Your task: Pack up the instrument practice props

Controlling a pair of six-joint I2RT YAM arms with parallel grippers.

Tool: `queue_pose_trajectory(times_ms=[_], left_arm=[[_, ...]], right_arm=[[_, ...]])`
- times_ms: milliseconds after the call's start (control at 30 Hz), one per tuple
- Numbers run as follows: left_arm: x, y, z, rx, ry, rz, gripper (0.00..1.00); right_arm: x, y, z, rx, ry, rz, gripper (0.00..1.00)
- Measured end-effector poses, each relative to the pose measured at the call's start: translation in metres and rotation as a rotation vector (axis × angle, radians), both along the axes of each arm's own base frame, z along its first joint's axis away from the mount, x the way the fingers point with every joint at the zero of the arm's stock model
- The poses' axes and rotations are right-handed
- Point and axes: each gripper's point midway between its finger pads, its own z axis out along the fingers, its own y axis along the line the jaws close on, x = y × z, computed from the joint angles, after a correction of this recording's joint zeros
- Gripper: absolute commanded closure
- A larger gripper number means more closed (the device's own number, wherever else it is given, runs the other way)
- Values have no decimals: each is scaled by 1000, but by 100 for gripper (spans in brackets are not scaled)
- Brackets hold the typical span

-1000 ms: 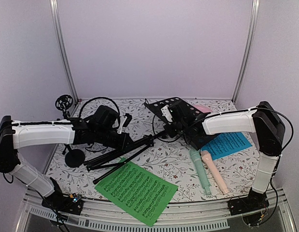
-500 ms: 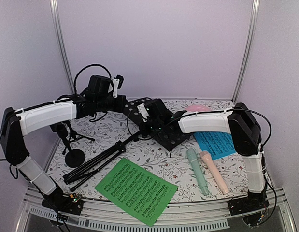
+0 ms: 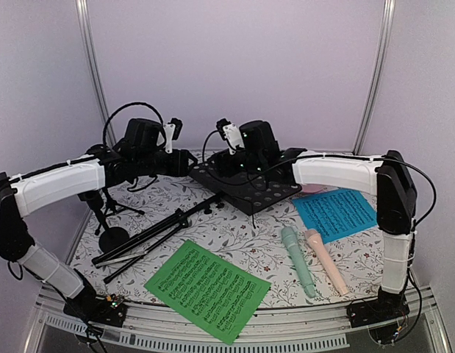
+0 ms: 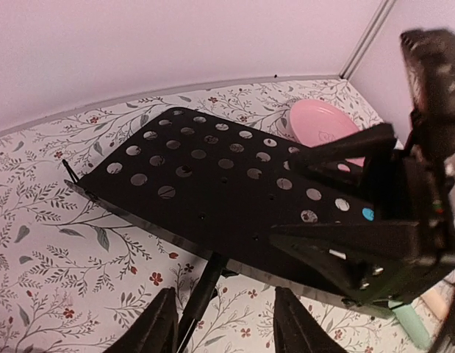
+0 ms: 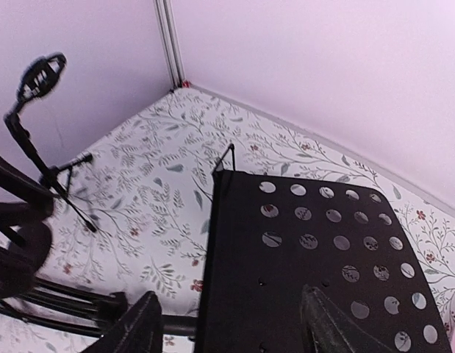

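**A:** How do the jaws stand?

**B:** Both pairs are parted and empty. A second ago they were closed low on the stand. The left gripper (image 4: 226, 296) now hangs above the counter (image 4: 43, 243), and the pole of the tripod (image 3: 168, 223) shows below the gap, clear of the jaws. The right gripper (image 5: 231, 293) is spread wider over the black perforated music desk (image 3: 245, 195), holding nothing.

**A:** And the desk itself?

**B:** It was tilted up between the arms before. Now it lies flat at the back of the counter, and its tripod stretches toward the front left. Both arms have risen and sit higher above it.

**A:** What is around it?

**B:** The round pink dish (image 4: 323, 132) is just behind the desk's far corner. The blue sheet-music page (image 3: 337, 213) was partly under the right arm and is now in full view. The mint-green microphone (image 3: 295, 254) and pale-pink microphone (image 3: 326, 261) lie side by side at the front right. The green page (image 3: 209, 288) is at the front centre. The small black mic supports (image 3: 113, 239) stand at the left edge.
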Motion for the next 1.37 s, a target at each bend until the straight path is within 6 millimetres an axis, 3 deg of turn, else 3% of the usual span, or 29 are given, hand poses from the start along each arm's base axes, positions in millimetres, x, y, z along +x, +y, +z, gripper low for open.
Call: queue_pose_trajectory(times_ms=[100, 200, 267, 333, 400, 500, 600, 800, 1033, 1367], left_arm=[[-8, 3, 11, -8, -8, 3, 2], [-18, 12, 25, -4, -27, 21, 1], [-25, 20, 36, 0, -44, 41, 1], [-31, 30, 46, 6, -59, 61, 1], [-38, 41, 55, 17, -75, 86, 1], [-48, 59, 70, 34, -107, 123, 1], [-58, 78, 86, 57, -151, 162, 1], [-73, 113, 112, 88, -229, 248, 1], [-82, 134, 120, 91, -267, 312, 1], [-74, 128, 106, 121, -236, 306, 1]], right_arm=[[-15, -15, 54, 52, -62, 31, 10], [-35, -42, 115, 123, -131, 58, 2], [-46, -71, 150, 163, -174, 45, 0], [-50, -108, 175, 190, -211, -2, 1], [-53, -140, 187, 202, -230, -57, 1], [-65, -197, 183, 194, -228, -159, 1], [-81, -246, 164, 186, -190, -264, 1], [-118, -296, 126, 227, -94, -396, 1], [-136, -318, 100, 300, 24, -491, 1], [-139, -323, 88, 329, 92, -539, 1]])
